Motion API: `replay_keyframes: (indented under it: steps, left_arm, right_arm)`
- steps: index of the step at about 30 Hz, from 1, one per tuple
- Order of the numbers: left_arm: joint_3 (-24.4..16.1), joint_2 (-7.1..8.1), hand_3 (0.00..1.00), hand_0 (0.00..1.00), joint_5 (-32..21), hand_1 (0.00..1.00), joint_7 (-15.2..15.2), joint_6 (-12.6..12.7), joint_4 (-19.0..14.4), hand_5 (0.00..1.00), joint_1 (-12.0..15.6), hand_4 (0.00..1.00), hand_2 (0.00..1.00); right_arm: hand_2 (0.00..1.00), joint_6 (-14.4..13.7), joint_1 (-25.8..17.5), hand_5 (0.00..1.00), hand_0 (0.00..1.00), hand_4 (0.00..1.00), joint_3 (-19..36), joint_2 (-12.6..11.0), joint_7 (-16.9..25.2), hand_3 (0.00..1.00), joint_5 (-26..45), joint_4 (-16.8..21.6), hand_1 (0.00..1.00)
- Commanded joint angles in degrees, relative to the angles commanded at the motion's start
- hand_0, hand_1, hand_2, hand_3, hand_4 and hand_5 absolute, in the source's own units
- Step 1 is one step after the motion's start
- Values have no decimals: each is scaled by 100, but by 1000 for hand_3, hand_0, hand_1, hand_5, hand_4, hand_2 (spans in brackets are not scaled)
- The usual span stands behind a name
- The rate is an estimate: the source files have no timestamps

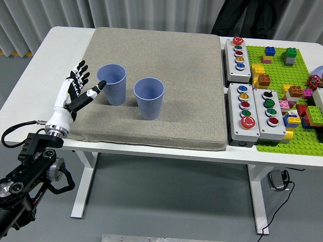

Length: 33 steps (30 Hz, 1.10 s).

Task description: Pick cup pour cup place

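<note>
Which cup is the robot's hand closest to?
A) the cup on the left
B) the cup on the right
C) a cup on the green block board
A: the left hand spreads its fingers beside the left blue cup, thumb tip near its wall; the right blue cup stands farther off.

Two cups (112, 83) (149, 98) side by side on mat (176, 75).

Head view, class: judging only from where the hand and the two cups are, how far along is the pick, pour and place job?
Nothing looks done yet: both blue cups stand upright on the grey mat. In hand is the reach: the left hand is open beside the left cup, thumb near its wall, not gripping. Left to do: grasp, lift, pour into the right cup, set down. No right hand shows.
</note>
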Motion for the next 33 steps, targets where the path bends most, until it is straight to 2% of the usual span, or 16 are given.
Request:
replay_keyframes:
  steps: [8, 13, 23, 33]
  left_arm:
    - [129, 129, 998, 975, 435, 985, 161, -4, 116, 245, -63, 934, 998]
    - [220, 159, 998, 989, 705, 991, 268, 4, 180, 228, -125, 935, 998]
    - [358, 110, 998, 973, 612, 970, 298, -22, 534, 205, -345, 923, 998]
    - [712, 22, 998, 974, 357, 967, 282, -42, 1007, 215, -690, 924, 998]
  right_arm:
    - [598, -5, 15, 259, 699, 2, -10, 1, -2, 594, 20, 0, 638]
    - [598, -7, 16, 258, 699, 2, -17, -1, -4, 594, 31, 0, 638]
    - [598, -9, 16, 258, 699, 2, -28, 2, -8, 594, 38, 2, 637]
    - [598, -18, 12, 258, 698, 2, -71, 12, -29, 595, 75, 9, 637]
